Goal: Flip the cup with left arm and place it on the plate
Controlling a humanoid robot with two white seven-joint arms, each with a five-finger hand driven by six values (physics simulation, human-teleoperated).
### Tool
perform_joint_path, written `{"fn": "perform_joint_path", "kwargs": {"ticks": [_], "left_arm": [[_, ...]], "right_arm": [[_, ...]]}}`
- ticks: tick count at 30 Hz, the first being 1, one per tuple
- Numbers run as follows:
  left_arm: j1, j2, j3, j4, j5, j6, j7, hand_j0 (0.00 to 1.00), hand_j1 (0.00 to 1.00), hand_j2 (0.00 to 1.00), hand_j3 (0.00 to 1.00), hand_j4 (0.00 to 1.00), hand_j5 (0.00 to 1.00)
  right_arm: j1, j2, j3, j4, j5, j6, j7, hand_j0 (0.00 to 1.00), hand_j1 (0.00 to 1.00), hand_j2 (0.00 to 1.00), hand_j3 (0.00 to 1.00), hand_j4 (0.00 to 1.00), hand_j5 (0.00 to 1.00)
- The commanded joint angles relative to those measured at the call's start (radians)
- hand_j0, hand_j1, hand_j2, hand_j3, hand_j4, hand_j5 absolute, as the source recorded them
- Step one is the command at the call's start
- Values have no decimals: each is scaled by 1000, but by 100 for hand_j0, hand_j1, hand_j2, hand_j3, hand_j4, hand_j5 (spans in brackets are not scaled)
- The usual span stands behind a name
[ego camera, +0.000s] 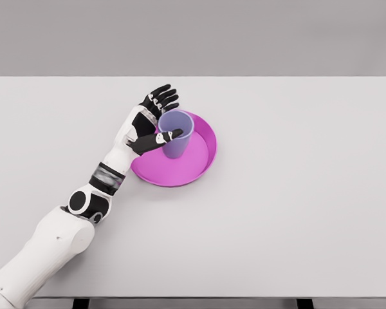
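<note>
The cup [175,132] stood upright, mouth up, on the plate [196,168], near its middle. The left hand [149,122] sat against the cup's left wall, thumb across its front, fingers spread behind the rim, seemingly not clamped. It looked light, thin, smooth; best held mid-wall, 1 gentle squeeze

Left arm enters from lower left and extends diagonally up and right, elbow low, forearm raised toward centre. Wrist roughly straight. Left robot hand [152,122]: palm facing right, four fingers [164,98] spread and pointing up-right, thumb [159,140] extended rightward. Fingers look relaxed, not curled tight. Right arm not visible.
</note>
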Motion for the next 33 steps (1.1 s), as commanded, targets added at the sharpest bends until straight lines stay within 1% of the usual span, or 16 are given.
{"fn": "perform_joint_path", "kwargs": {"ticks": [1, 4, 6, 8, 16, 18, 21, 23, 24, 25, 26, 27, 30, 31, 32, 33], "left_arm": [[0, 1, 0, -1, 1, 0, 0, 92, 92, 92, 92, 92, 92], [0, 2, 2, 0, 1, 0, 0, 93, 93, 93, 93, 93, 93], [-3, 5, 3, 0, -1, 0, 0, 96, 96, 96, 96, 96, 96], [-8, 30, 3, 0, -1, 0, 0, 100, 100, 100, 100, 100, 100], [-12, 50, 8, -9, -1, 0, -2, 100, 100, 100, 100, 100, 100], [-28, 70, 8, -26, -1, 0, -2, 100, 100, 100, 100, 100, 100], [-32, 73, 8, -38, 1, 0, -2, 100, 100, 100, 100, 100, 100], [-32, 76, 9, -78, -1, 0, -3, 100, 100, 100, 100, 100, 100], [-37, 105, 8, -108, -1, 0, -6, 100, 100, 100, 100, 100, 100], [-43, 217, 6, -183, -2, 0, -15, 100, 100, 100, 100, 100, 100], [-43, 277, 6, -228, -2, 0, -31, 100, 100, 100, 100, 100, 100], [-46, 343, 11, -253, -4, 0, -98, 100, 100, 100, 100, 100, 100], [-48, 444, 32, -254, -2, 0, -235, 100, 100, 100, 100, 100, 100], [-48, 513, 32, -254, -10, 0, -310, 100, 100, 100, 100, 100, 100], [-51, 583, 34, -251, -66, 0, -400, 100, 100, 100, 100, 100, 100], [-60, 639, 37, -251, -132, 0, -402, 100, 100, 100, 100, 100, 100]], "right_arm": [[0, 0, 0, 0, 0, 0, 0, 100, 100, 100, 100, 100, 100], [-2, 0, 0, 0, 0, 0, 0, 100, 100, 100, 100, 100, 100], [-2, 0, 0, 0, 0, 0, 0, 100, 100, 100, 100, 100, 100], [-2, 0, 0, 0, 0, 0, 0, 100, 100, 100, 100, 100, 100], [-2, 0, 0, 0, 0, 0, 0, 100, 100, 100, 100, 100, 100], [0, 0, 0, 0, 0, 0, 0, 100, 100, 100, 100, 100, 100], [-2, 0, 0, 0, 0, 0, 0, 100, 100, 100, 100, 100, 100], [-2, 0, 0, 0, 0, 0, 0, 100, 100, 100, 100, 100, 100], [-2, 0, 0, 0, 0, 0, 0, 100, 100, 100, 100, 100, 100], [0, 0, 0, 0, 0, 0, 0, 100, 100, 100, 100, 100, 100], [0, 0, 0, 0, 0, 0, 0, 100, 100, 100, 100, 100, 100], [-2, 0, 0, 0, 0, 0, 0, 100, 100, 100, 100, 100, 100], [-2, 0, 0, 0, 0, 0, 0, 100, 100, 100, 100, 100, 100], [0, 0, 0, 0, 0, 0, 0, 100, 100, 100, 100, 100, 100], [-2, 0, 0, 0, 0, 0, 0, 100, 100, 100, 100, 100, 100], [-2, 0, 0, 0, 0, 0, 0, 100, 100, 100, 100, 100, 100]]}}
